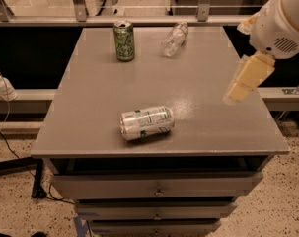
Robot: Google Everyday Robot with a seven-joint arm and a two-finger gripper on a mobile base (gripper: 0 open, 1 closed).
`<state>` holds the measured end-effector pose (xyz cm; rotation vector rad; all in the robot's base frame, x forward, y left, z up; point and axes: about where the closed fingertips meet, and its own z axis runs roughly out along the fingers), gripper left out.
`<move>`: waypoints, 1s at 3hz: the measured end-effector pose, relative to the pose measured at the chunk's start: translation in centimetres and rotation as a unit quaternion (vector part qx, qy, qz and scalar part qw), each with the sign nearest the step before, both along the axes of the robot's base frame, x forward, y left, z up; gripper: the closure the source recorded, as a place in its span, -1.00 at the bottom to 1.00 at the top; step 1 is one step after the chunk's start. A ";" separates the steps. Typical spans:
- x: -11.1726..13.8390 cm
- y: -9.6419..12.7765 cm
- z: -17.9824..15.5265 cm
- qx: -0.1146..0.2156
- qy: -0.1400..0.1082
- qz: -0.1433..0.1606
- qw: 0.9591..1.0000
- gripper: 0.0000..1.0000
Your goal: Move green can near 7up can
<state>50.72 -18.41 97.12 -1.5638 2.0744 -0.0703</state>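
The green can (124, 41) stands upright at the back left of the grey table (90, 98). It is dark green with pale markings and a silver top. The 7up can (146, 123) lies on its side near the table's front edge, silver-white with green print. My gripper (242, 79) hangs over the right side of the table, on a white arm that enters from the upper right. It is far from both cans and holds nothing that I can see.
A clear plastic bottle (173, 38) lies on its side at the back of the table, right of the green can. Drawers (156, 187) sit under the tabletop. A railing runs behind the table. Cables lie on the floor at left.
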 end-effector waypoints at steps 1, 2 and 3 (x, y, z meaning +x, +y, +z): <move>5.9 2.9 -1.3 0.056 -0.038 -0.008 0.998 -1.00; 11.6 6.1 -2.1 0.109 -0.070 -0.015 0.991 -1.00; 16.0 10.1 -3.2 0.166 -0.089 -0.031 0.982 -1.00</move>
